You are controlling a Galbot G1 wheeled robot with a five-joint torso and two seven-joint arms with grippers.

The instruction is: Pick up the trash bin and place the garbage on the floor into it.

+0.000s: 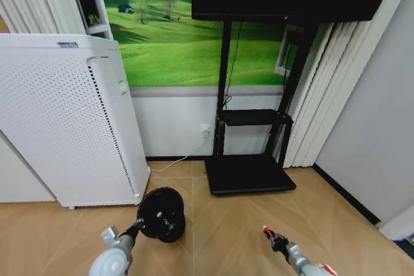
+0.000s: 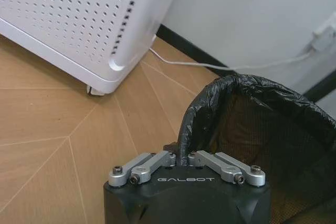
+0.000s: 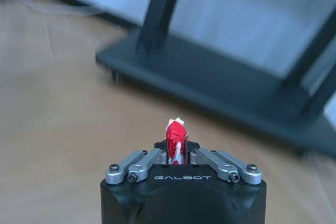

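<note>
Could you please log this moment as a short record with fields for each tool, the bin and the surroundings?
left tool: shut on the rim of the trash bin, holding it beside the white appliance
right tool: shut on a red-and-white packet, out over the floor
bin: black liner over the rim, opening tilted toward the head camera
surroundings: black TV stand, white cable along the wall

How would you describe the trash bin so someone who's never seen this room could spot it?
Find the big white perforated appliance on the left. On the wood floor just off its front corner is the trash bin, gripped at its rim by the left gripper. It is small, round, black and bag-lined, unlike the flat black TV stand base.
</note>
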